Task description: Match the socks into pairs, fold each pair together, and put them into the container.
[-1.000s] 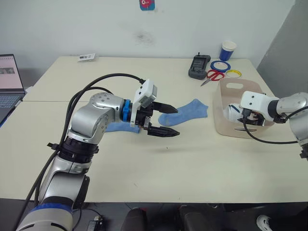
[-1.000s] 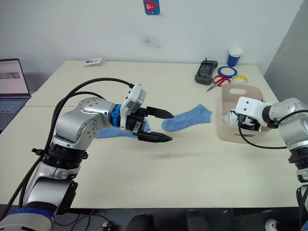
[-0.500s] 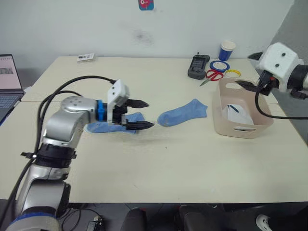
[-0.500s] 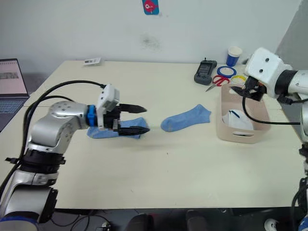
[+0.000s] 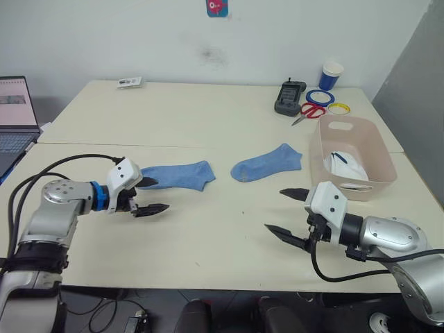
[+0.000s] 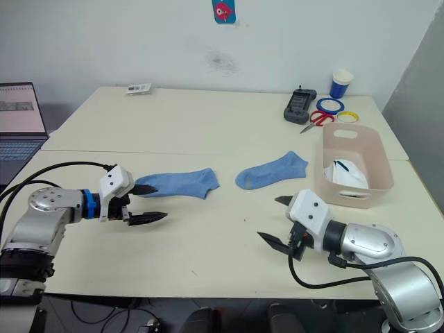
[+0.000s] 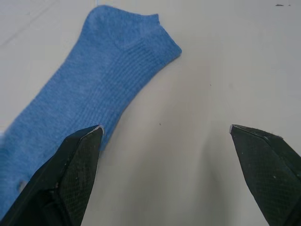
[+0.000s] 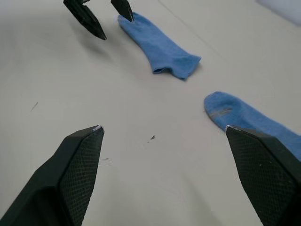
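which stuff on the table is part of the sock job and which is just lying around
Part of the job:
- left blue sock
- right blue sock
- white socks in the bin
- bin

Just lying about:
- laptop
- cup
- scissors
- tape rolls
- black device
- card

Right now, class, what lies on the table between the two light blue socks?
Nothing: bare table top separates the left sock from the right sock, seen in both eye views.
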### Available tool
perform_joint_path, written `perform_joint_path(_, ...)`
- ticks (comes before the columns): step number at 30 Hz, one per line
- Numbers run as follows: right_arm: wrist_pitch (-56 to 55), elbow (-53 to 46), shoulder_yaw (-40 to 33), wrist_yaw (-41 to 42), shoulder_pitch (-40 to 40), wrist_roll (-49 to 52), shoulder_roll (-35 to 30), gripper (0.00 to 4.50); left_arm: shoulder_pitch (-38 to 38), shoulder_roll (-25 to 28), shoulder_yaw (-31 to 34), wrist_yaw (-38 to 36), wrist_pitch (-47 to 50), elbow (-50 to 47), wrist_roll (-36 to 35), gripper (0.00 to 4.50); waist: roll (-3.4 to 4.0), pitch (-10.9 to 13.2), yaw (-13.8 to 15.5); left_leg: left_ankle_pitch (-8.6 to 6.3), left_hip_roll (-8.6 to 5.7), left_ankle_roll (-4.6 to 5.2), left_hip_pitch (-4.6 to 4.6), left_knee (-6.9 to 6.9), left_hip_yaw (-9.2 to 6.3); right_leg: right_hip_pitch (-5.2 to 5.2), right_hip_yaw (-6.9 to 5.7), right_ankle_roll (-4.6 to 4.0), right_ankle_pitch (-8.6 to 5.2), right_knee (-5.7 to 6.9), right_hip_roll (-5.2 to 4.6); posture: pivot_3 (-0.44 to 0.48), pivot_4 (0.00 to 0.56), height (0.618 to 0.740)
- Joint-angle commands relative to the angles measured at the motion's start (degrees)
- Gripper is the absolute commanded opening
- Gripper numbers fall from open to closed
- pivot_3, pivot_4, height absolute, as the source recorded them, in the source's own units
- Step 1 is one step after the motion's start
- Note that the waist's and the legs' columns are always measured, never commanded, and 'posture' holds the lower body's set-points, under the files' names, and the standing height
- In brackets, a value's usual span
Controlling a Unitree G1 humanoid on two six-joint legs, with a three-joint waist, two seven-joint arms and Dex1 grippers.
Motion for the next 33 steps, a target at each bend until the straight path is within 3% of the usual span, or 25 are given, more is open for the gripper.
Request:
perform_joint_path(1,0.0,-2.0,1.9,-2.3,-0.5,-0.3,-0.6,4.48,-4.0,-3.8,-1.7,0.4,-1.3,1.3,0.8,4.50,-0.01,0.0,0.0,0.00,-0.01,0.00,-0.02,-0.01,0.00,0.00,-0.02,0.00,0.00,0.00,0.02,0.000,0.150,0.732)
perform_joint_path(7,0.6,-1.9,4.3,-5.4,-0.7,-0.5,0.5,4.48,-11.1,-10.8,-4.9,2.3,-0.1,8.5,3.1,4.50,-0.03,0.0,-0.2,0.00,-0.05,0.00,-0.05,0.00,-0.02,-0.01,-0.03,0.00,0.01,0.02,0.16,0.000,0.150,0.732)
perform_joint_path(12,0.4,-1.3,7.9,-7.9,-1.7,-1.5,1.6,4.48,-14.2,-12.6,-7.7,5.1,-1.1,14.6,8.1,4.50,-0.03,0.0,-0.4,0.00,-0.01,0.00,0.03,0.01,-0.05,-0.01,-0.01,-0.01,0.01,0.06,0.45,0.000,0.150,0.732)
perform_joint_path(15,0.5,-1.4,8.7,-8.9,-2.1,-1.6,1.8,4.50,-14.9,-12.9,-8.1,6.6,-0.3,16.4,9.8,3.90,-0.04,0.0,-0.4,0.00,0.02,0.00,0.03,0.00,-0.08,-0.02,-0.02,-0.01,0.01,0.07,0.51,0.000,0.150,0.732)
perform_joint_path(23,1.3,-1.6,7.2,-10.7,-3.2,0.1,2.6,4.50,-14.1,-14.3,-9.0,6.3,3.8,15.8,11.0,1.42,-0.09,-0.1,-0.2,0.00,0.00,0.00,0.02,0.02,-0.05,0.00,0.00,-0.01,0.01,0.07,0.45,0.000,0.150,0.732)
perform_joint_path(27,2.5,-3.2,5.7,-10.8,-1.8,1.0,1.9,4.50,-12.3,-12.6,-7.9,3.2,14.1,5.7,7.4,0.25,-0.09,-0.1,-0.2,0.00,0.01,0.00,0.01,0.01,-0.06,0.00,-0.01,-0.01,0.01,0.07,0.45,0.000,0.150,0.732)
perform_joint_path(28,2.7,-3.5,5.3,-10.8,-1.5,1.2,1.8,4.50,-11.6,-12.2,-7.7,2.7,16.8,2.9,6.7,0.05,-0.09,-0.1,-0.2,0.00,0.03,-0.01,0.02,0.01,-0.06,0.00,0.00,-0.01,0.01,0.07,0.44,0.000,0.150,0.732)
perform_joint_path(33,4.5,-5.8,0.9,-10.3,2.2,3.6,-0.3,4.50,-8.0,-12.1,-7.5,2.5,39.3,-17.5,-1.1,0.05,-0.09,-0.1,-0.2,0.02,0.10,-0.03,-0.01,0.00,-0.13,-0.01,-0.03,0.00,0.00,0.08,0.31,0.000,0.150,0.732)
